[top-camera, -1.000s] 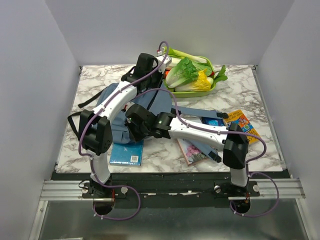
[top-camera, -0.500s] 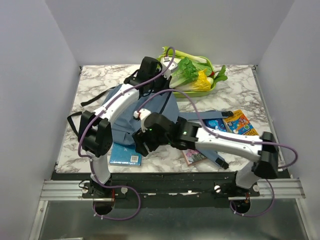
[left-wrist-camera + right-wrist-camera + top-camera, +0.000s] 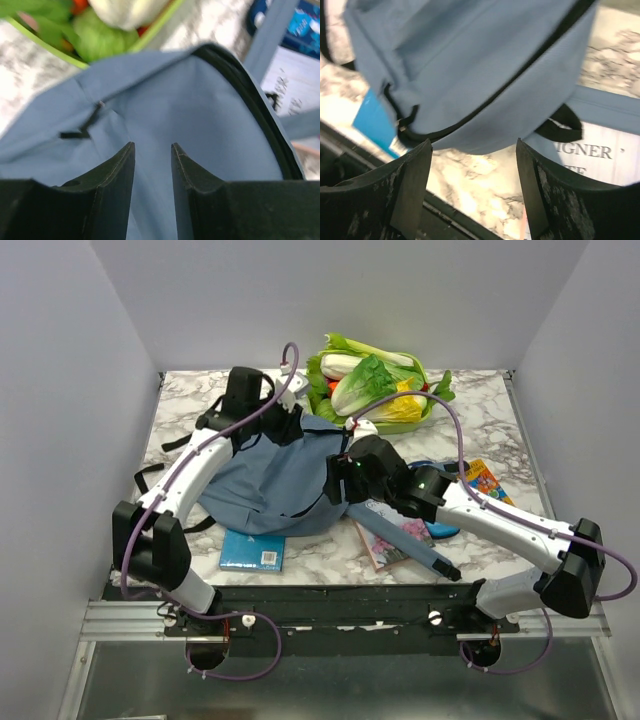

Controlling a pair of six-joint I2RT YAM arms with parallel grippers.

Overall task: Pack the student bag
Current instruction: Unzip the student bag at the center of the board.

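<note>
Top external view: both arms have shifted within the last second. One second ago both tools were closed at the student bag [image 3: 270, 475], with the right arm reaching across its middle. Both have since let go and the bag has settled.

1. Left tool [image 3: 152, 147]: the jaws are parted by a narrow gap with nothing between them. The bag's grey-blue fabric lies directly ahead of and below the fingertips. A black zip edge [image 3: 260, 110] curves past ahead and to the right, as this tool's camera sees it. The vegetables [image 3: 95, 40] sit beyond the bag, further ahead.

2. Right tool [image 3: 473, 145]: the jaws are wide apart and empty. The bag's rounded side lies just ahead of the fingertips, not between them. Bare counter [image 3: 485, 180] shows under the gap. A blue book [image 3: 372, 120] lies ahead on the left of the tool's view. A printed book [image 3: 600, 150] lies ahead on the right, crossed by a strap [image 3: 605, 107].

3. Bag position: slumped flat on the counter below the two tools, its straps trailing toward the right tool's side.

4. Meaning for the task: the release suggests a repositioning step has ended. The books are outside the bag, so packing is judged barely begun. Whether the mouth is open far enough to load cannot be told
</note>
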